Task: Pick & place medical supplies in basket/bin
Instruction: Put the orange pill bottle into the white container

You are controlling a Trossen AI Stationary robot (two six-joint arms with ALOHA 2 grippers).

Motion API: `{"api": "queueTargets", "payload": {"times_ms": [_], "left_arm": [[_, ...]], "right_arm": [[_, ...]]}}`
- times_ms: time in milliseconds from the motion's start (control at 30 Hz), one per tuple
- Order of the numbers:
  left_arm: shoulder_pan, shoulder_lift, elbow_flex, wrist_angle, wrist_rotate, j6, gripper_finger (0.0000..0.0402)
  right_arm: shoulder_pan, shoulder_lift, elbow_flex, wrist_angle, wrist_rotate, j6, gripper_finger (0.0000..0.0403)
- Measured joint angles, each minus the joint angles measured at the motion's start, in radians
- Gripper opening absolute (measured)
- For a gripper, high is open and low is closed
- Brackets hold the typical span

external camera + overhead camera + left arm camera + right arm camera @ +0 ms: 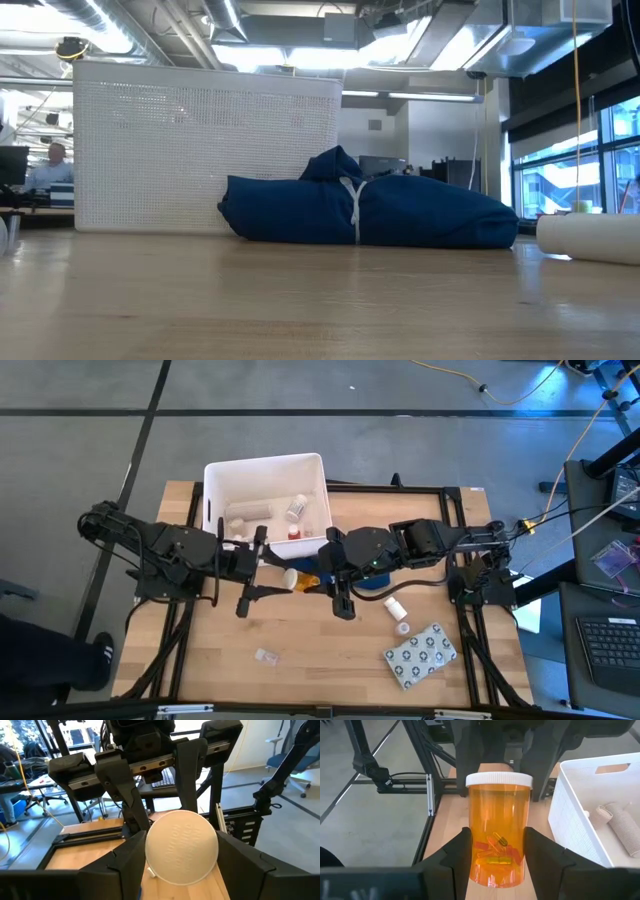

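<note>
Right gripper [495,855] of mine grips the orange pill bottle [497,830] by its base above the table, facing my left gripper [181,865] closing around its cap [181,846] beside the bin [212,495]; I advise releasing only once the receiving fingers sit firm.

Wooden table, top view

We see a light wood table [300,660] with black rails along its sides. On it sit the white bin [222,480] at the far edge, a blue cloth [400,215] just in front of it, two small white vials [397,607] near the right, a grey dotted blister pack [421,655] near the front right, and a small clear item [265,656] at front centre.
</note>
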Motion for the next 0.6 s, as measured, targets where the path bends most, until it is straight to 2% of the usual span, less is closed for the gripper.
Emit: {"api": "queueTargets", "payload": {"times_ms": [367,467,600], "left_arm": [[0.000,0.000,0.000,-0.002,-0.003,-0.006,0.0211],[0.000,0.000,0.000,-0.002,-0.001,-0.005,0.0211],[0.000,0.000,0.000,-0.010,0.001,-0.007,0.0211]], "right_arm": [[-0.001,0.000,0.000,-0.001,-0.031,0.002,0.0163],[-0.001,0.000,0.000,-0.001,-0.031,-0.002,0.0190],[-0.002,-0.010,0.008,-0.029,-0.033,-0.049,0.0251]]}}
